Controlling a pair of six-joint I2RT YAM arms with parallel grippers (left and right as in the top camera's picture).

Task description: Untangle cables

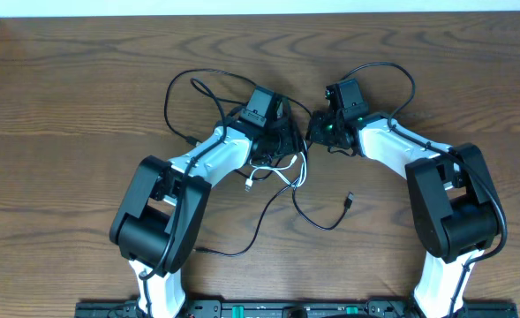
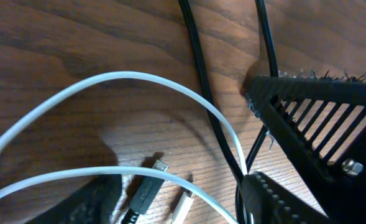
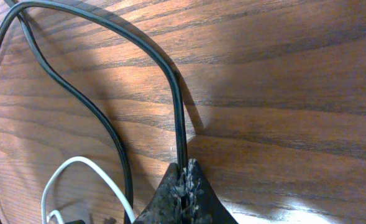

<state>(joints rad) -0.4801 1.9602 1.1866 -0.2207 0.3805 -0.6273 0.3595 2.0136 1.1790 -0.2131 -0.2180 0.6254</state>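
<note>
The black cable and the white cable lie tangled at the table's middle, below both grippers. My left gripper stands over the tangle. In the left wrist view it is open, with a loop of the white cable, a black plug and a white plug between its fingers; the black cable runs past its right finger. My right gripper sits close beside it. Seen from the right wrist, this gripper is shut on the black cable, beside a white cable loop.
The wooden table ends at a pale strip along the far edge. Thick black arm wires arc behind the left gripper and the right one. The black cable's free plug lies right of the tangle. Both arm bases stand at the near edge.
</note>
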